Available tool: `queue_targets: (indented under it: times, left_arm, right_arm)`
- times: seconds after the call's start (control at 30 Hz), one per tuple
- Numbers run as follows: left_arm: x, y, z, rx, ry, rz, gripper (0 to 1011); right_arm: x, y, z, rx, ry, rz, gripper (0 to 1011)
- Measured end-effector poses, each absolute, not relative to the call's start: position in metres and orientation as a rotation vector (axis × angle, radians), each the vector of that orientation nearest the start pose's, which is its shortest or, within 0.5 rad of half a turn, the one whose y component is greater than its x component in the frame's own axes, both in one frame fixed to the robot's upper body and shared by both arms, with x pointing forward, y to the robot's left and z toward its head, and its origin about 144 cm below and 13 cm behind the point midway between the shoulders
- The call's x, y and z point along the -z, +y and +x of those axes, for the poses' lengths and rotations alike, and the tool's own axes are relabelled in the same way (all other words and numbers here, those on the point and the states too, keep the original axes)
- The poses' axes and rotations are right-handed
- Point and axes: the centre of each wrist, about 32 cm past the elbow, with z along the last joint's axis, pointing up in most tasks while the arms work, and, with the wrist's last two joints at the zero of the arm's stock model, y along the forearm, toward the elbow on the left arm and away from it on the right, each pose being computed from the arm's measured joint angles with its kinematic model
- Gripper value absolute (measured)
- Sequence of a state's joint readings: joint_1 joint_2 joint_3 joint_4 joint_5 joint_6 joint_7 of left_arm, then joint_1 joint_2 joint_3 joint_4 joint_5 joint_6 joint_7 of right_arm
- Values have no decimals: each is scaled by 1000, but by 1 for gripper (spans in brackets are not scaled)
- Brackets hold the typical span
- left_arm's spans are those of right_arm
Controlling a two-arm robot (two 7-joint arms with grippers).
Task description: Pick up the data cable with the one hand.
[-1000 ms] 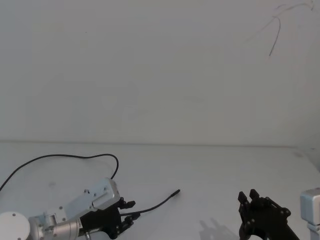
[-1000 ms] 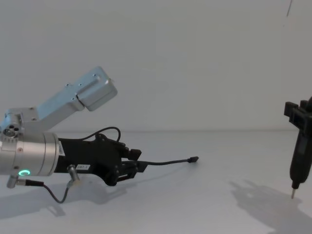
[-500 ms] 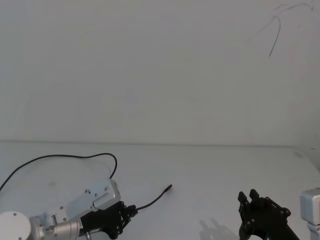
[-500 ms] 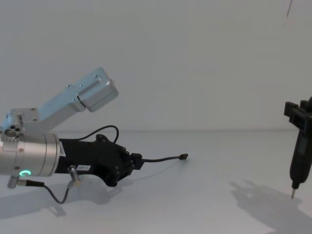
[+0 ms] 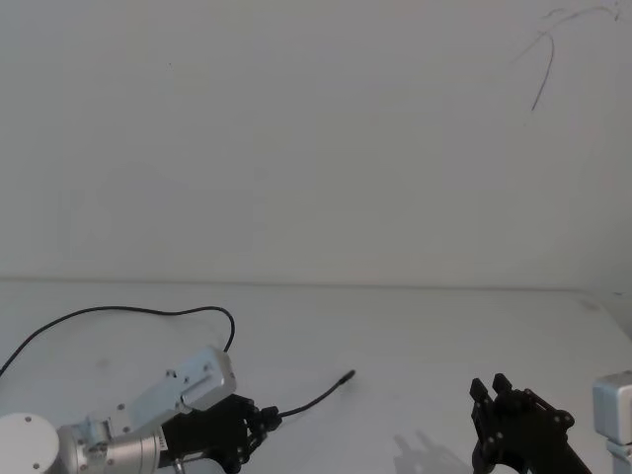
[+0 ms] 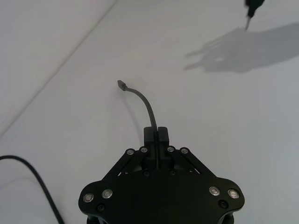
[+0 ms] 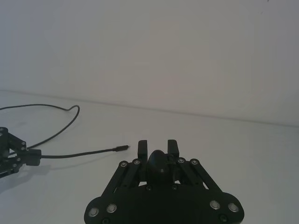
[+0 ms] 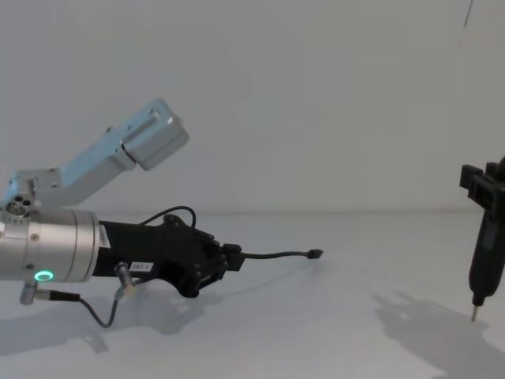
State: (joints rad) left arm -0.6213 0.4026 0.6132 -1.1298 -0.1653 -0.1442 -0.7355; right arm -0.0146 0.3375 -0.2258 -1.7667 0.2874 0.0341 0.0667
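Observation:
The data cable (image 5: 118, 310) is a thin black line curving across the white table from the left. My left gripper (image 5: 269, 417), low over the table at the near left, is shut on it close to one end. In the chest view the left gripper (image 8: 233, 254) pinches the data cable (image 8: 276, 255), whose small plug (image 8: 316, 253) sticks out ahead, just over the table. In the left wrist view the fingertips (image 6: 161, 133) clamp the data cable (image 6: 145, 103). My right gripper (image 5: 499, 390) hangs at the near right, away from the cable, holding a pen-shaped pointed tool (image 8: 478, 272).
The white table (image 5: 425, 326) runs back to a plain white wall. The cable's slack loops behind my left arm (image 8: 177, 212). In the right wrist view the left gripper (image 7: 32, 157) and the plug (image 7: 124, 148) lie off to one side.
One second ago the left fingers stood apart around the cable; they closed on it. Since then the gripper has shifted slightly right, carrying the plug end along.

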Motion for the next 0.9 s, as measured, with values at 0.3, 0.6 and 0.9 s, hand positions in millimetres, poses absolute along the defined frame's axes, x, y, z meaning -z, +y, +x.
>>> queue_targets:
  times: [0.3, 0.6, 0.9]
  left_arm:
    - [-1207, 240, 604, -364, -263, 263, 44]
    - [-1211, 241, 607, -264, -206, 161, 44]
    - [-1215, 247, 595, -249, -204, 104, 44]
  right_arm:
    - [-1189, -237, 443, 1229, -75, 26, 251]
    - [-1189, -237, 443, 1230, -75, 26, 251]
    - [-1189, -237, 443, 1229, -75, 26, 251]
